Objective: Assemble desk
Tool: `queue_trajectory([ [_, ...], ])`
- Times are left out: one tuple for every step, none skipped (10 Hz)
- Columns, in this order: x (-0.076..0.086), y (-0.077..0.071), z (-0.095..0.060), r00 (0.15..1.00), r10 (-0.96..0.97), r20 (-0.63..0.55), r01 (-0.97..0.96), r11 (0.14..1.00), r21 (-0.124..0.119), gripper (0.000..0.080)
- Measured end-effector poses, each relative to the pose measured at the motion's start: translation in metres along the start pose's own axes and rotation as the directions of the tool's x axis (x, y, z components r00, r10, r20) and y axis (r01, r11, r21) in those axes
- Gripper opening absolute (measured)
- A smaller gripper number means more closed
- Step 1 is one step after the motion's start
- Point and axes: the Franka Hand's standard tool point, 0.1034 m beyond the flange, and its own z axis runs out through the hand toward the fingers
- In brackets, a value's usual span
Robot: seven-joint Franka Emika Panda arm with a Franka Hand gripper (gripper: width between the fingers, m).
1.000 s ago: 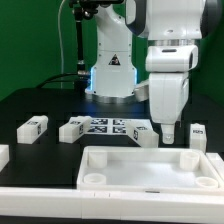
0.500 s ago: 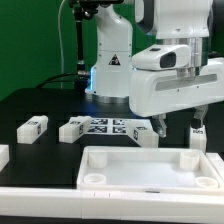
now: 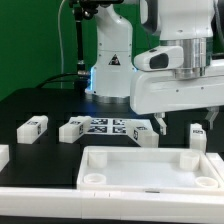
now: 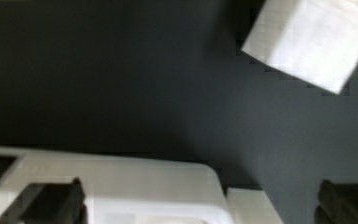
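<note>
Gripper [image 3: 186, 120] spread wide, holding nothing, seemingly over the leg lying flat just behind the tabletop [image 3: 150, 166] on the counter [image 3: 40, 105]. Probably a reach for that leg: centre it between the fingers, descend straight, close on flat faces, avoid nudging it. No legible writing; only black-and-white marker tags and a triangular sign [image 3: 113, 63] on the arm's base.

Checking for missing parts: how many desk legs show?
4 legs: one at the exterior view's left, one beside the marker board, one at its other end, one lying flat near the pincer. Others may hide.
</note>
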Motion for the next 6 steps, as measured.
queue_trajectory([
  [-0.0037, -0.0053, 0.0005, 0.984, 0.178, 0.008, -0.178, 0.984, 0.005, 0.0649],
  [-0.0045, -0.0126, 0.0015, 0.964, 0.266, 0.015, -0.266, 0.964, 0.006, 0.0649],
  [-0.0035, -0.0133, 0.003, 0.93, 0.366, 0.02, -0.367, 0.93, 0.018, 0.0649],
  [-0.0041, -0.0147, 0.0042, 0.921, 0.389, 0.021, -0.39, 0.921, 0.021, 0.0649],
  [-0.0045, -0.0142, 0.0043, 0.926, 0.376, 0.025, -0.377, 0.926, 0.021, 0.0649],
  [-0.0053, -0.0144, 0.0044, 0.927, 0.373, 0.039, -0.374, 0.927, 0.017, 0.0649],
])
